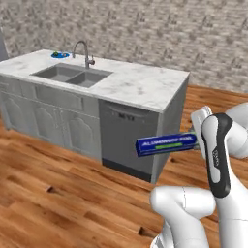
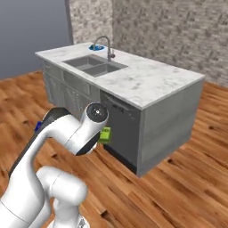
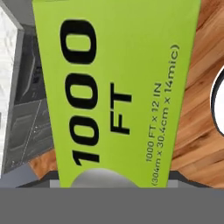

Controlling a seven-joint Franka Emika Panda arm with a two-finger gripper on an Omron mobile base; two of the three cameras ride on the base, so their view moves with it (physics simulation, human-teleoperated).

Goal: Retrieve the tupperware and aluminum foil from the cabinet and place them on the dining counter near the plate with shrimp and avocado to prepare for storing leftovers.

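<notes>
Left base view, running from left to right, gives you the dining counter (image 1: 140, 85) with its marble top, the plate (image 1: 60, 55) at the far left corner just beside the faucet (image 1: 83, 52), and the steel double sink (image 1: 72, 75) in front of them. A dark dishwasher panel (image 1: 125, 140) sits in the counter's near side. Further right, the foil (image 1: 167, 144) hangs level above the wood floor (image 1: 58, 193), its blue face with white lettering and a green stripe turned toward you, well apart from the counter top. Its right end disappears behind the white arm, so you cannot see the fingers there.

Right base view shows you a blue tip of the box at the left of the arm and a green end (image 2: 105, 135) poking out at the right of the wrist, with the counter beyond and the plate (image 2: 95, 46) at its far end beside the faucet.

Hand view puts the foil's (image 3: 116, 87) green face, printed "1000 FT", right against the camera. The gripper is pinching the foil, jaws set wide across the box.
</notes>
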